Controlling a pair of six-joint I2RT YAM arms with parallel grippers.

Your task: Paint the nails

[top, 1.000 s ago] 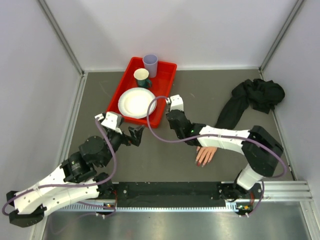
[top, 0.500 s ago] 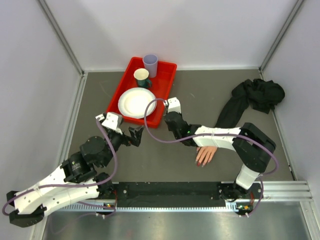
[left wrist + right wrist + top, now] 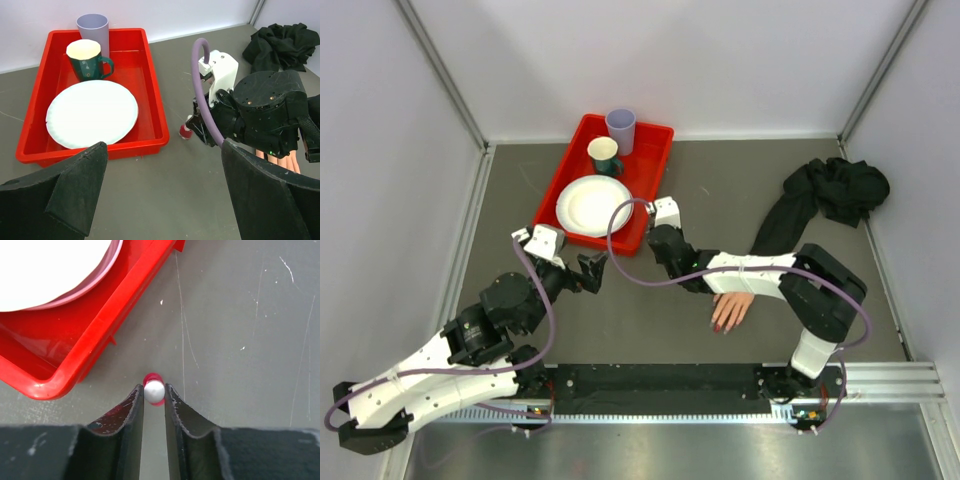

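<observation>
Notably, the nails (image 3: 722,326) lie behind the right gripper (image 3: 154,389), whose barely parted jaws flank the polish bottle (image 3: 185,131), grip unclear

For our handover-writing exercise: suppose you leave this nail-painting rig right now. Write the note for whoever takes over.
Left gripper: open, empty, facing the red tray.
Right gripper: fingers either side of the top of the polish bottle; gripped or loose, cannot tell.
Bottle is by the tray's near corner; mannequin hand lies under the right forearm.
Done: nails look reddish from above; which are painted is too small to tell.
Left: check each nail, paint any bare ones.
</observation>
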